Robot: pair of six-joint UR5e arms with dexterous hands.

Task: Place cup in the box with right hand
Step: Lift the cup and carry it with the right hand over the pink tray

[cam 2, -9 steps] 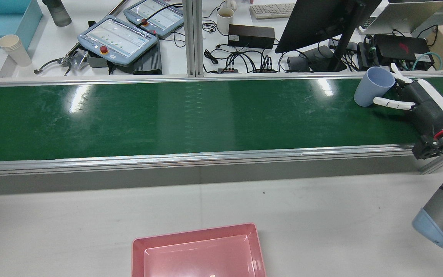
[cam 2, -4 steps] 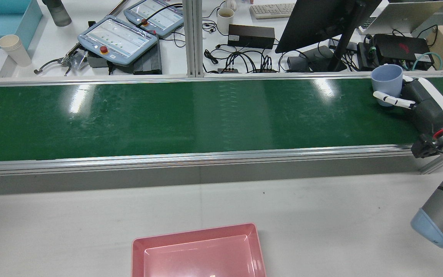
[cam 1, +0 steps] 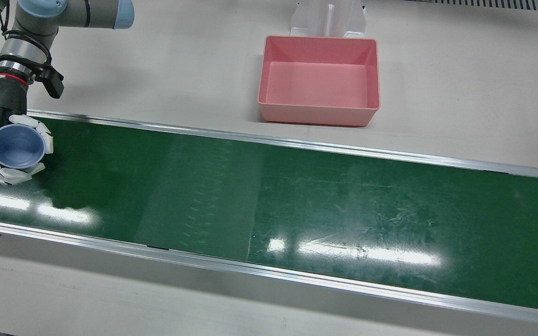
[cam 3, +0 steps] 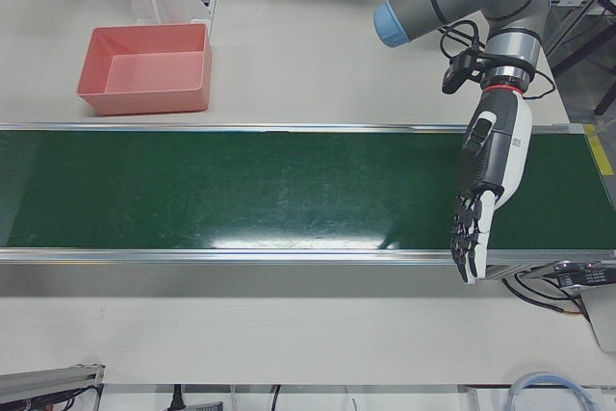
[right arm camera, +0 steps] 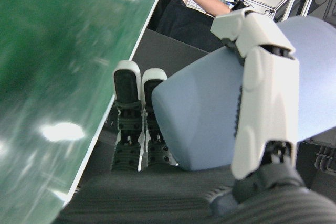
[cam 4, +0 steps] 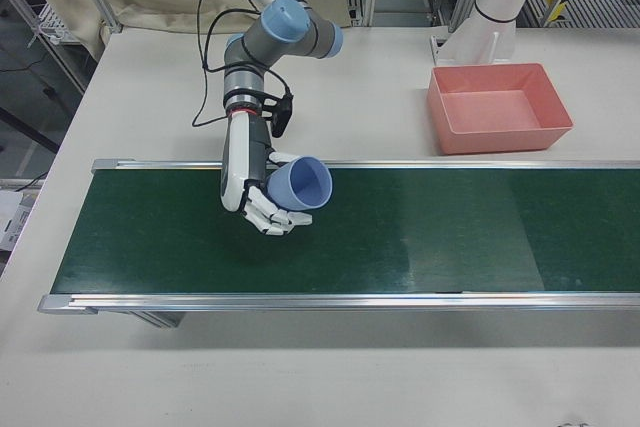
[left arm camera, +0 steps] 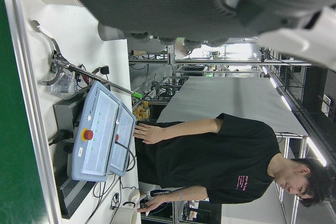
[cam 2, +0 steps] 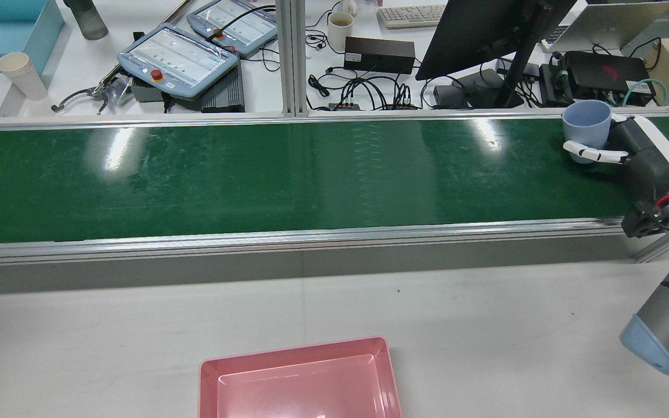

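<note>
Right hand (cam 4: 262, 205) gripping blue cup (cam 4: 299, 184), fingers wrapping its wall, holding it above green belt (cam 4: 420, 232). Pink box (cam 4: 498, 105) sitting well apart.

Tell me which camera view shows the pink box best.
The front view: the whole pink box sits unobstructed, its empty interior fully visible from above. The right-front view and left-front view show it whole but smaller, at an angle. The rear view cuts it off at the bottom edge. Neither hand view shows it.
</note>
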